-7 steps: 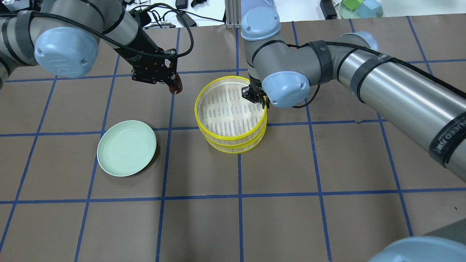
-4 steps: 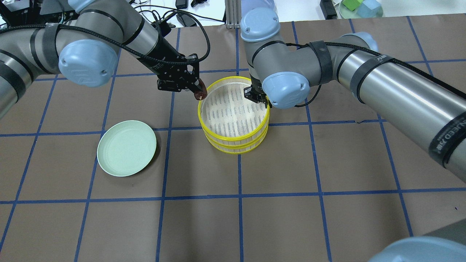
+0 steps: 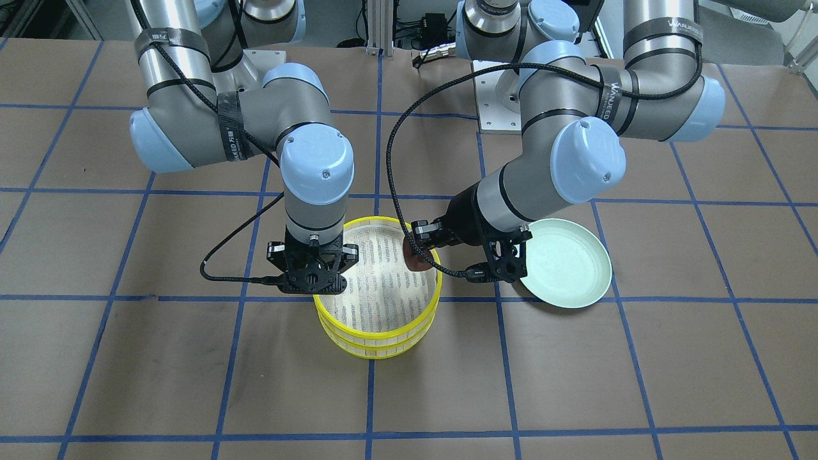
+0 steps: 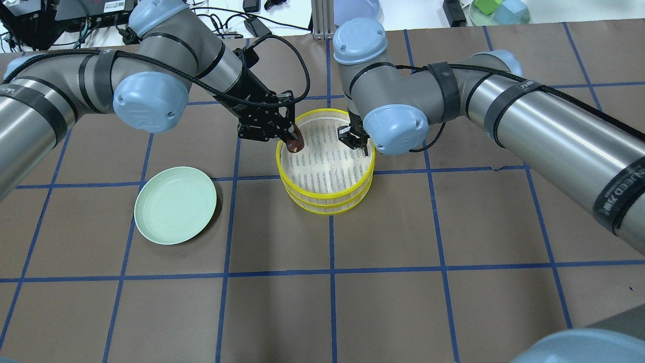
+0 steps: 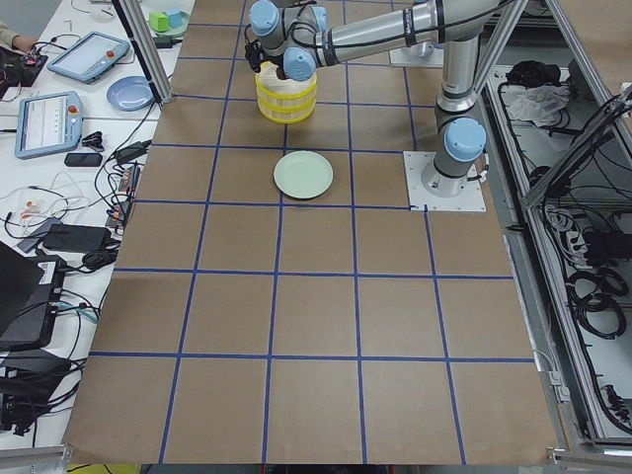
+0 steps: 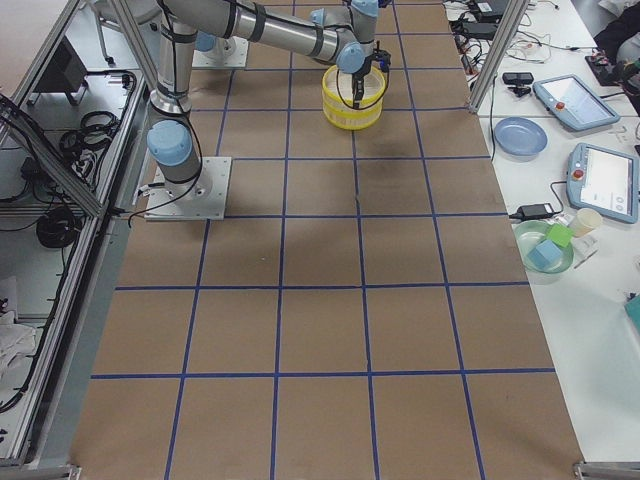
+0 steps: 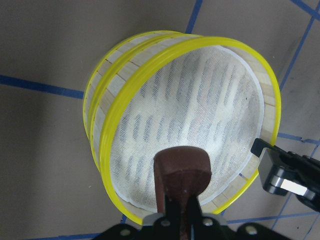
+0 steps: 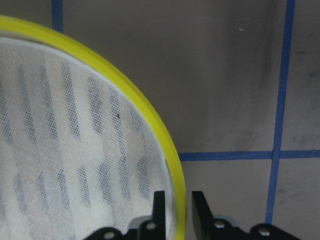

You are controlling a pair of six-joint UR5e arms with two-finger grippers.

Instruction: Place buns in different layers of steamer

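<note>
Reaching in from ten o'clock in the overhead view, the left arm sloped its wrist downward. We saw the left gripper (image 4: 291,137) clamped on the dark bun (image 7: 182,165), just above the top layer (image 8: 175,170) at its ten o'clock rim. The right arm's wrist pointed straight down at two o'clock. There the right gripper (image 8: 177,197) straddled that rim, and we could not tell whether its jaws pinched it. The top layer sat stacked on the lower layer (image 4: 327,204), and a plate (image 4: 175,205) lay at eight o'clock.
</note>
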